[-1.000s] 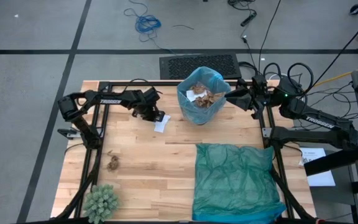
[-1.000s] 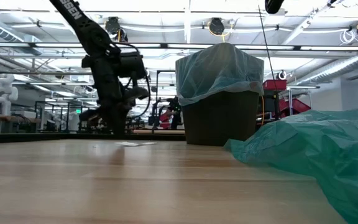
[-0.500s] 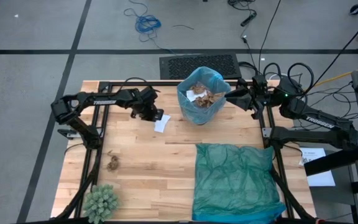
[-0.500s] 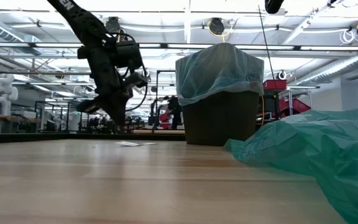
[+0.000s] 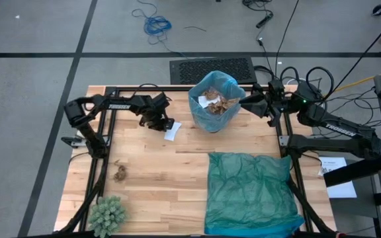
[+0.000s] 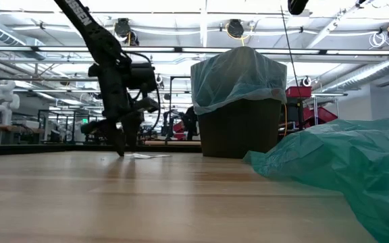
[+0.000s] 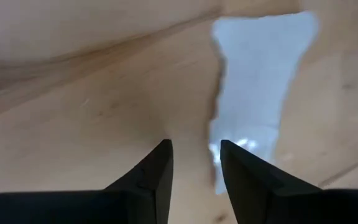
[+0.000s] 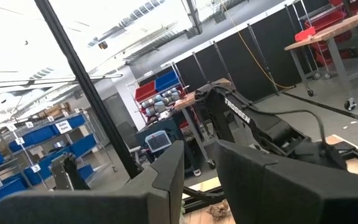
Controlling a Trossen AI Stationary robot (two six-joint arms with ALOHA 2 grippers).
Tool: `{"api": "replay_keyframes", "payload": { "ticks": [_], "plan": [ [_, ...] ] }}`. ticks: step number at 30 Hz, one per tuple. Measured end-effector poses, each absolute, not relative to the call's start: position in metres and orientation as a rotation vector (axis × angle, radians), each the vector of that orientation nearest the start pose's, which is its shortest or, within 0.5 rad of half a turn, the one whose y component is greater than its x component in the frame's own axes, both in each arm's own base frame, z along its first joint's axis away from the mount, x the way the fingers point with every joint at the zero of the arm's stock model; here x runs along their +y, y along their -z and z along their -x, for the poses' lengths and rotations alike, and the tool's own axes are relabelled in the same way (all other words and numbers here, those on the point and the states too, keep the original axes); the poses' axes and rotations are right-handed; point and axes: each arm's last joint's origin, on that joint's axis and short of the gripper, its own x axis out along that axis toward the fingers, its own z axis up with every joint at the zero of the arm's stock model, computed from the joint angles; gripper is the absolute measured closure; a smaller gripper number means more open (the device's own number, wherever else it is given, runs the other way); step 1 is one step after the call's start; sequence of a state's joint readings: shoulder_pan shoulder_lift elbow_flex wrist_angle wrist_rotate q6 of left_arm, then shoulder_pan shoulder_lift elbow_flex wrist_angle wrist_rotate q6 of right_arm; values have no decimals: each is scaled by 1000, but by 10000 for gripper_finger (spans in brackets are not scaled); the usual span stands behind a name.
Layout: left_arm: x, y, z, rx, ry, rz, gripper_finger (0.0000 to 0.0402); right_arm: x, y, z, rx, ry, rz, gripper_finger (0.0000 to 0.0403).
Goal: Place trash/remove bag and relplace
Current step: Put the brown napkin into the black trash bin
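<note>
A dark bin [image 6: 238, 128] lined with the light blue bag [image 5: 199, 90] stands at the table's far middle. Brown and white trash [image 5: 218, 104] lies inside it. A white paper scrap [image 5: 172, 133] lies flat on the table left of the bin. My left gripper [image 5: 167, 125] points down at the scrap's left edge, open, its fingertips low over the wood. A brown wad [image 5: 120, 174] lies farther toward the near left. My right gripper [image 5: 245, 100] hovers at the bag's right rim, its fingers [image 8: 166, 168] a narrow gap apart with nothing between them. My left gripper comes from above, pointing down. One fingertip [image 7: 232, 152] stands over the near edge of the white scrap [image 7: 260, 87], the other over bare wood. I cannot tell whether it touches the scrap, which lies flat on the table.
A darker teal-green plastic bag [image 5: 250, 192] lies spread over the table's near right. A green spiky ball [image 5: 108, 215] sits at the near left corner. Bare wood lies in the middle, between the scrap and the brown wad.
My left gripper tipped a little. It has come back and now points straight down beside the white scrap. The scrap lies where it was.
</note>
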State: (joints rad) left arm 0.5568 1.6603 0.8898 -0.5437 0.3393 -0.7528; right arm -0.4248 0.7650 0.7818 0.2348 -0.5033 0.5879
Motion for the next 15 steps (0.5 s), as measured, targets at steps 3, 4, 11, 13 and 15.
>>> {"api": "replay_keyframes", "payload": {
  "ticks": [3,4,11,13,15],
  "plan": [
    [144,-142,-250,1097,-635,1230,271,-55,-374,-155,-193,-144,-482,319],
    [144,-141,-251,1093,-624,1235,271,-55,-374,-155,-194,-144,-483,319],
    [145,-141,-255,1060,-570,1249,271,-55,-374,-155,-193,-144,-483,319],
    [145,-141,-255,1060,-569,1250,271,-55,-374,-155,-193,-144,-477,319],
    [145,-141,-255,1060,-569,1249,271,-55,-374,-155,-194,-143,-475,319]
  ]
}}
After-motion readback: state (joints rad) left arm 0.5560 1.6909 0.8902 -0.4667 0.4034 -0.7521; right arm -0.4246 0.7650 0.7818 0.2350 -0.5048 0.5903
